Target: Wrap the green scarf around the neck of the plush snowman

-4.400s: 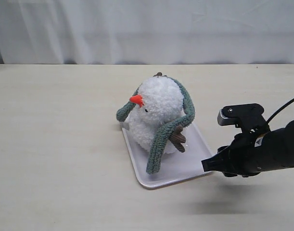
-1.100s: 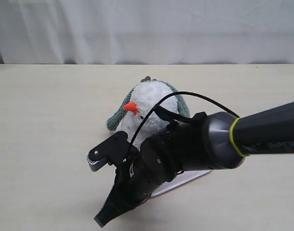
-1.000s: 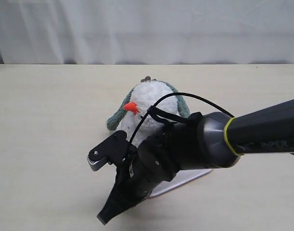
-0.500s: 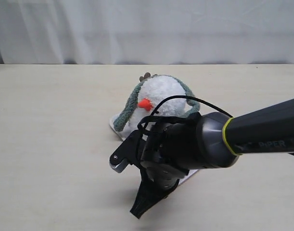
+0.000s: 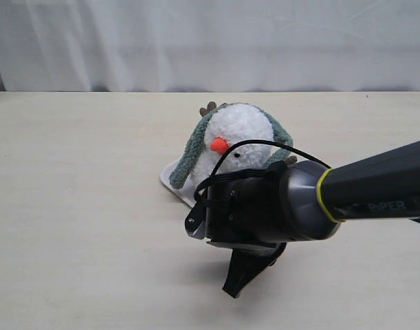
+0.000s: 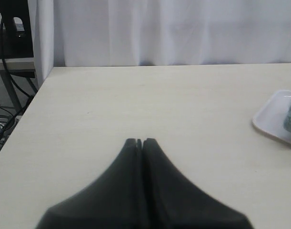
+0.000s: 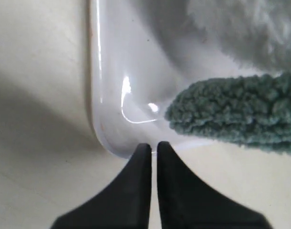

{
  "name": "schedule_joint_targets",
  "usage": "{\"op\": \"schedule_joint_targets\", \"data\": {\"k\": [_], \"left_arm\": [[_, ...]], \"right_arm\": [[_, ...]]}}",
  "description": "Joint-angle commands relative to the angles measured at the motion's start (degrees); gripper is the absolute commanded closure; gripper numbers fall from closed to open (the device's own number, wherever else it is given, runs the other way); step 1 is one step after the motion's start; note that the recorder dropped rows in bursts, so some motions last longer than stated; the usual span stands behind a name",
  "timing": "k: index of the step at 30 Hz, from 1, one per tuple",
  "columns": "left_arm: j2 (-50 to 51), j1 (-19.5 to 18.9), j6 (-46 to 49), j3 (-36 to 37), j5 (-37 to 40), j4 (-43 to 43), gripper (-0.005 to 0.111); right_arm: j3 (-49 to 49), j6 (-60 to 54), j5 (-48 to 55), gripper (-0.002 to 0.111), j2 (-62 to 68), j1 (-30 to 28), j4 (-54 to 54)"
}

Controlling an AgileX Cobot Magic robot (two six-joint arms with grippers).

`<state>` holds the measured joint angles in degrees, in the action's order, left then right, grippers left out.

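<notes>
Exterior view. You see the snowman sitting on the tray, about midway between the table's left and right edges. Its orange nose points toward the near edge. The scarf lies over the back of the head and hangs down on both sides of the face. The end on the side of the table's left edge reaches the tray. The neck is hidden behind your right arm, so you cannot tell whether the scarf crosses it. A brown twig arm shows beside the head, on the side of the far edge. A white curtain hangs behind the far edge.

Your right hand points down at the table on the tray's near side, in front of the snowman. Its wrist covers the snowman's lower body.

Right wrist view. The right hand is clenched, with only a hairline gap between its fingers. The fingertips sit at the rim of a rounded tray corner. You cannot tell whether they pinch that rim. One rounded scarf end lies on the tray floor just beside the tips, apart from them.

Left wrist view. Your left hand is clenched on nothing. It hangs over bare table, well apart from the tray.
</notes>
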<state>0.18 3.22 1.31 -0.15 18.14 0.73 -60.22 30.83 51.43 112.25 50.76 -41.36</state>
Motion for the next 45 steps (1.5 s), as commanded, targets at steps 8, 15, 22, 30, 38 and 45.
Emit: {"op": "schedule_joint_targets", "data": {"k": [8,15,22,30,38,45], "left_arm": [[-0.18,-0.2,-0.11,0.15,-0.46,-0.1,0.107],[-0.18,-0.2,-0.11,0.15,-0.46,-0.1,0.107],[-0.18,-0.2,-0.11,0.15,-0.46,-0.1,0.107],[-0.18,-0.2,-0.11,0.15,-0.46,-0.1,0.107],[-0.18,-0.2,-0.11,0.15,-0.46,-0.1,0.107],[-0.18,-0.2,-0.11,0.15,-0.46,-0.1,0.107]], "right_arm": [[-0.11,-1.99,-6.19,0.104,-10.3,0.08,6.63],[-0.11,-2.11,-6.12,0.085,-20.33,-0.02,9.23],[-0.11,4.15,-5.74,0.05,-28.44,-1.41,8.94],[-0.11,5.95,-6.69,0.047,-30.61,-11.51,11.92],[-0.11,-10.99,-15.2,0.047,-30.38,-23.07,31.09],[1.05,-30.17,-16.04,0.054,-30.16,-30.1,49.56]]}}
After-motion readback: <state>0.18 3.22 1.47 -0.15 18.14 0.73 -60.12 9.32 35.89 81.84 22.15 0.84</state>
